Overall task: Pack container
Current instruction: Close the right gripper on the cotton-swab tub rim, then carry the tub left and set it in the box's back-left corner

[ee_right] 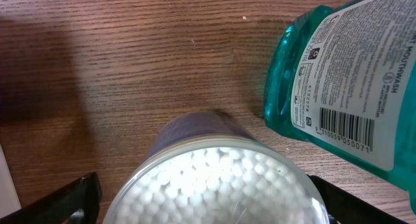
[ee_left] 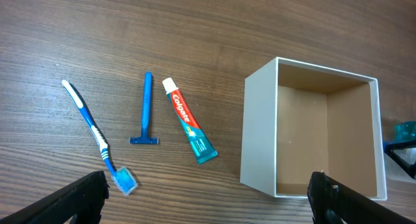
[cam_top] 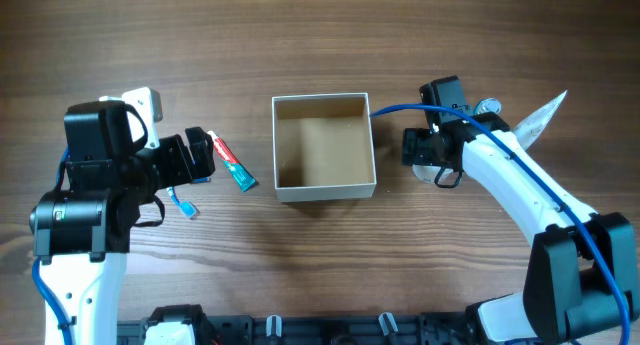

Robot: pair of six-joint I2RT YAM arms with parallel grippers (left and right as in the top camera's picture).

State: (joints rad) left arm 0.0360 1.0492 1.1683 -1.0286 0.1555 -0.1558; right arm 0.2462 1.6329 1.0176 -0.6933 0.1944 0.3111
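The container, a square white-walled box with tan cardboard inside, stands empty at the table's middle; it also shows in the left wrist view. My left gripper is open and empty, above the table left of the box. Beneath it lie a blue toothbrush, a blue razor and a Colgate toothpaste tube. My right gripper is open, its fingers straddling a round clear jar of cotton swabs right of the box.
A teal mouthwash bottle lies just right of the jar. A white packet lies at the far right by the right arm. The toothpaste and toothbrush lie between the left arm and the box.
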